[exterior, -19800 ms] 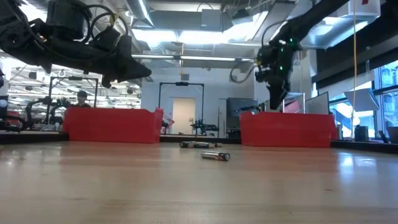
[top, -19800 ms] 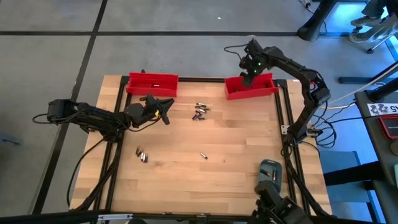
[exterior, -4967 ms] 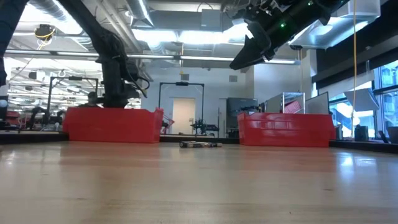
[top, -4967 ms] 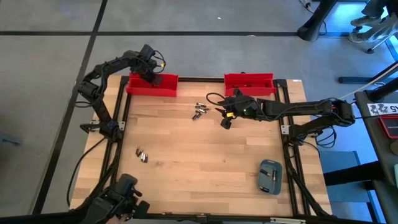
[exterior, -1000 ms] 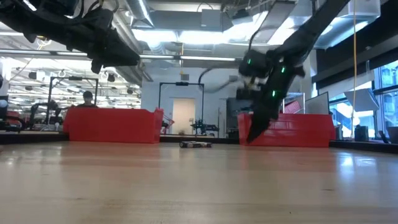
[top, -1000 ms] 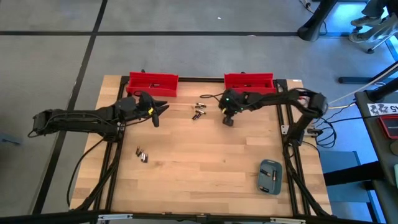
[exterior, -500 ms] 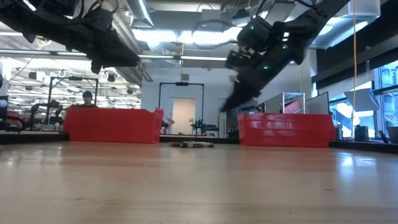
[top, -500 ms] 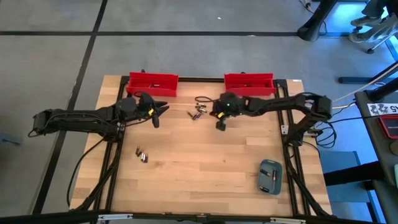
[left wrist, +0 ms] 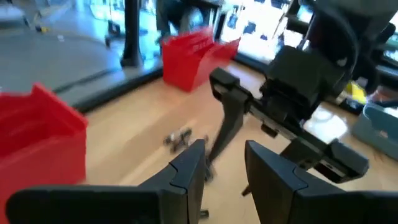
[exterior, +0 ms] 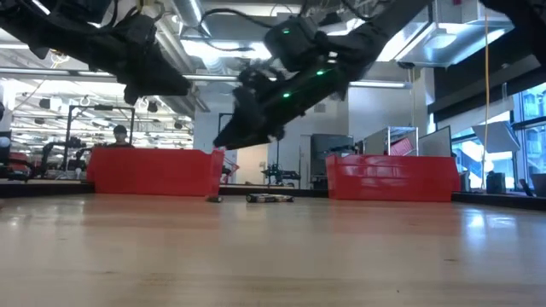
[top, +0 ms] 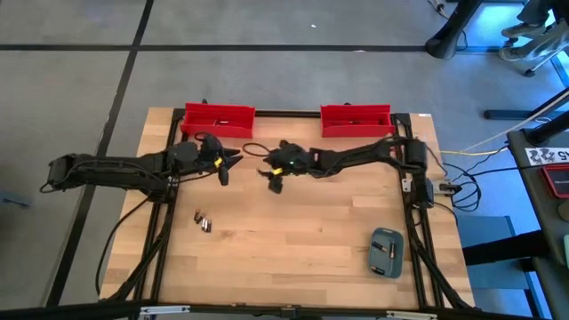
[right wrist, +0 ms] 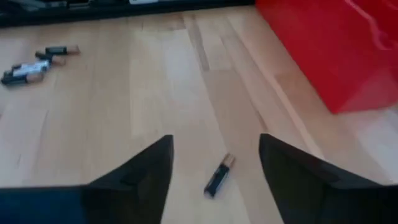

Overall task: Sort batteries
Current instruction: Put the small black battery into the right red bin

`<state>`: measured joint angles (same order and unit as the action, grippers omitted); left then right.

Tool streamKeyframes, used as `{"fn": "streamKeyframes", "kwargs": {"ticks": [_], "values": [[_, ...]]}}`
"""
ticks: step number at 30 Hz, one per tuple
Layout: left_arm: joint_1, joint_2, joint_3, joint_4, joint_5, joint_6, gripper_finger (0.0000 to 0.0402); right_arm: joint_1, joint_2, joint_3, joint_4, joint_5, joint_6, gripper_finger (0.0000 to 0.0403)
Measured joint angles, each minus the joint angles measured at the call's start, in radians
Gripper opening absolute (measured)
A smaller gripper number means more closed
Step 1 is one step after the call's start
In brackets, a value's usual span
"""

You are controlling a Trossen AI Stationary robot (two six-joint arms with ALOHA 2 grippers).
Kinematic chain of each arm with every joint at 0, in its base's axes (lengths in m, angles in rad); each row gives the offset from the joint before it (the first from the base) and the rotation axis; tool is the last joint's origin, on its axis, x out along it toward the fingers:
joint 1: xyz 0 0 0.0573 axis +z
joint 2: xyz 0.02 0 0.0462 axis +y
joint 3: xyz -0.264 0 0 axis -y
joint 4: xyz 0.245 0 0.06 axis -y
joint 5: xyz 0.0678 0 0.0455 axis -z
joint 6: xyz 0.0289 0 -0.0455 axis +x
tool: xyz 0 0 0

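The right gripper (top: 274, 182) is seen above the middle of the table (top: 293, 240), and its fingers (right wrist: 140, 171) are spread wide with nothing between them. One battery (right wrist: 219, 175) lies on the wood below the gap, not touched. About four more batteries (right wrist: 34, 62) are seen farther off in the right wrist view; their exact number is hard to make out. A small group of batteries (top: 204, 221) lies nearer the front left of the table.

The left gripper (top: 222, 166) is held just beside the right one, in front of the left red bin (top: 218, 120). Its fingers (left wrist: 186, 168) are parted, and nothing is seen between them. The right red bin (top: 356, 118) stands at the far edge. What is inside the bins cannot be told. A grey-blue case (top: 386, 252) lies at the front right.
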<state>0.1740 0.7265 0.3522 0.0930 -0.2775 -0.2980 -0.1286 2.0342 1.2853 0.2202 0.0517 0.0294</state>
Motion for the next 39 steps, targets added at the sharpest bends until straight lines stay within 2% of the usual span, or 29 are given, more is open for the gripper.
{"fn": "streamKeyframes", "kwargs": {"ticks": [5,13,20,27,30,34,37,39], "values": [[-0.017,0.015,-0.001,-0.071,0.000,-0.015,0.0104,0.013,0.085,0.077,0.003,-0.001,0.076,0.0263],[-0.021,0.030,-0.001,-0.156,-0.024,-0.017,0.0104,0.043,0.147,0.084,0.078,0.001,0.104,0.0252],[-0.021,0.028,-0.001,-0.257,-0.026,-0.058,0.0104,0.116,0.179,0.084,0.168,0.001,0.101,0.0249],[-0.054,0.028,-0.001,-0.272,-0.063,-0.092,0.0104,0.193,0.267,0.113,0.298,0.043,0.093,0.0248],[-0.077,0.028,-0.001,-0.271,-0.070,-0.092,0.0104,0.212,0.343,0.212,0.301,0.107,0.084,0.0248],[-0.105,0.028,-0.001,-0.276,-0.070,-0.114,0.0104,0.226,0.483,0.443,0.261,0.175,0.064,0.0248],[-0.134,0.028,-0.001,-0.290,-0.073,-0.163,0.0104,0.228,0.575,0.624,0.070,0.327,0.063,0.0248],[-0.155,0.028,-0.002,-0.300,-0.075,-0.188,0.0104,0.221,0.625,0.717,-0.025,0.335,0.062,0.0248]]}}
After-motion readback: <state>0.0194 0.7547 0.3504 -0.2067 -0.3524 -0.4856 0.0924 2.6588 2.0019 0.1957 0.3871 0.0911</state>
